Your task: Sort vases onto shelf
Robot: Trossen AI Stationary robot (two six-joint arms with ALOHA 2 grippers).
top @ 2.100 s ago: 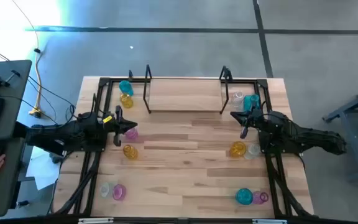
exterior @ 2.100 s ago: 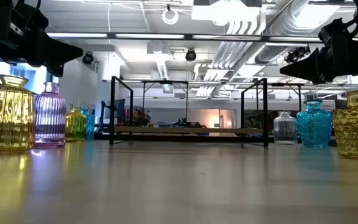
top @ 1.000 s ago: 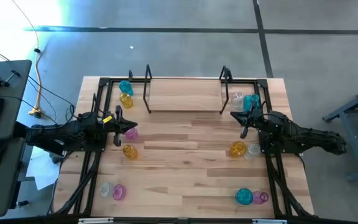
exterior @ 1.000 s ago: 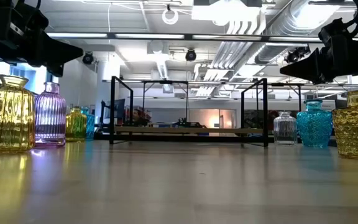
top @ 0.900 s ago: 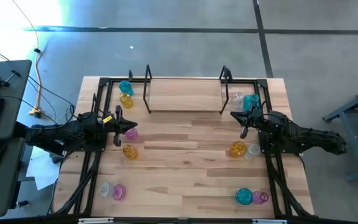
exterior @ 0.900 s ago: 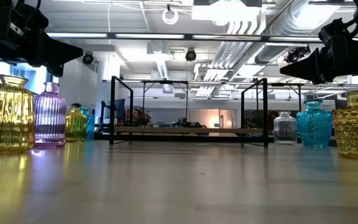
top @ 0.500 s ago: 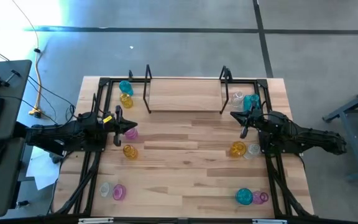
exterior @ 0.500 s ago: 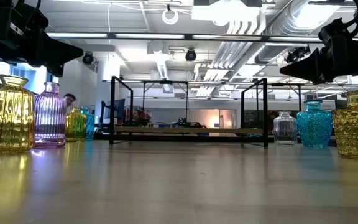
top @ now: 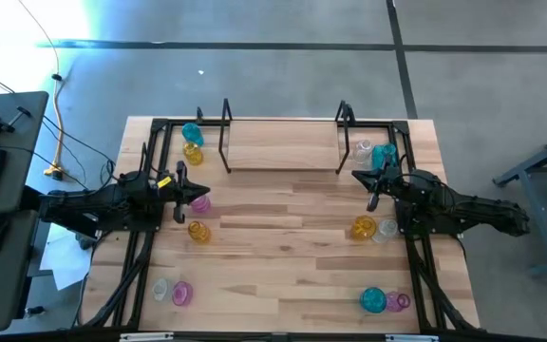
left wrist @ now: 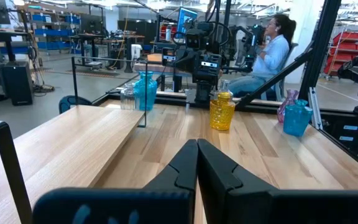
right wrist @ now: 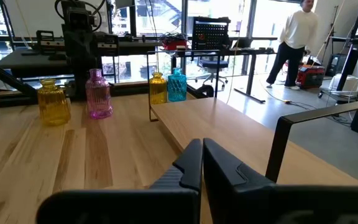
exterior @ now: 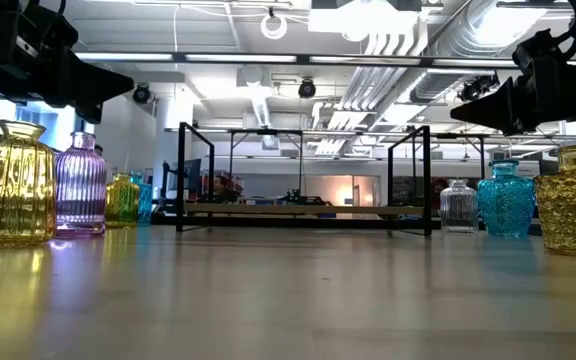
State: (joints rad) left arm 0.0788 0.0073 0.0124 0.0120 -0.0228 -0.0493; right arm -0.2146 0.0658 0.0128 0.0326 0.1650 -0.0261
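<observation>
Nearest the table's (top: 283, 256) front edge, a clear and a pink vase (top: 181, 294) are sitting left, a blue vase (top: 373, 300) and small pink one right. Midway, the left pincer (top: 180, 194) is hovering clenched and empty by a ribbed pink vase (top: 199, 202), above an amber vase (top: 198, 231); the right pincer (top: 372, 188) is hovering clenched near a textured amber vase (top: 365, 228). Farthest, the shelf (top: 283, 147) is standing bare between blue-and-amber and clear-and-blue pairs.

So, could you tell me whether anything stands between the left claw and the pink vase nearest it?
Nothing visible does. The left claw, shut, hangs right beside the pink vase, and an amber vase stands close by on the near side.
</observation>
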